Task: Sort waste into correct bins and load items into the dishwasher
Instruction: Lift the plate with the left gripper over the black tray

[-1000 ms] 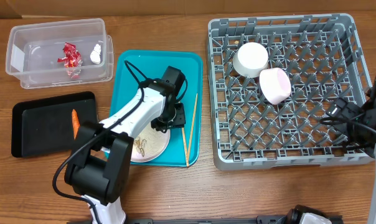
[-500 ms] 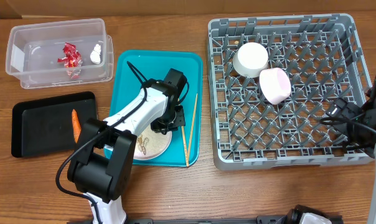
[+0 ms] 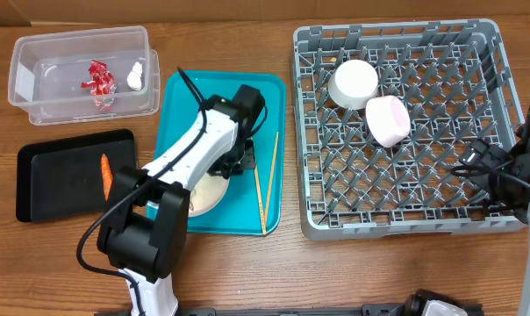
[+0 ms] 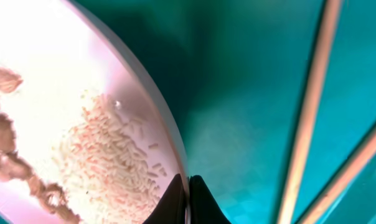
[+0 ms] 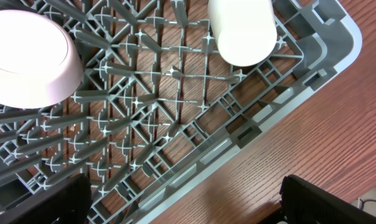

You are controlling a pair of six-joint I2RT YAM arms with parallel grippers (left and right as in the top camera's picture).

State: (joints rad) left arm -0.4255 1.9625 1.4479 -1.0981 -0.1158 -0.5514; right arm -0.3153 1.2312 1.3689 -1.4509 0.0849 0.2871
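My left gripper (image 4: 188,200) is shut on the rim of the white plate (image 4: 82,93), one fingertip on each side of the edge. The plate (image 3: 204,195) sits tilted on the teal tray (image 3: 182,101), mostly hidden under my left arm. Beige scraps (image 4: 1,155) and rice-like crumbs lie on it. Two wooden chopsticks (image 3: 267,180) rest on the tray to its right. The grey dishwasher rack (image 3: 397,226) holds a white cup (image 3: 353,82) and a pink bowl (image 3: 388,120). My right gripper (image 5: 185,199) hangs open above the rack's near edge, holding nothing.
At the back left, a clear tub (image 3: 81,35) holds a red wrapper (image 3: 99,79) and a white wrapper (image 3: 135,77). A black tray (image 3: 63,175) on the left holds an orange carrot (image 3: 105,174). Bare wooden table lies in front of the rack.
My left gripper has closed on the plate's rim, and the plate has tipped up and shifted a little to the left and back. The right arm has not moved.
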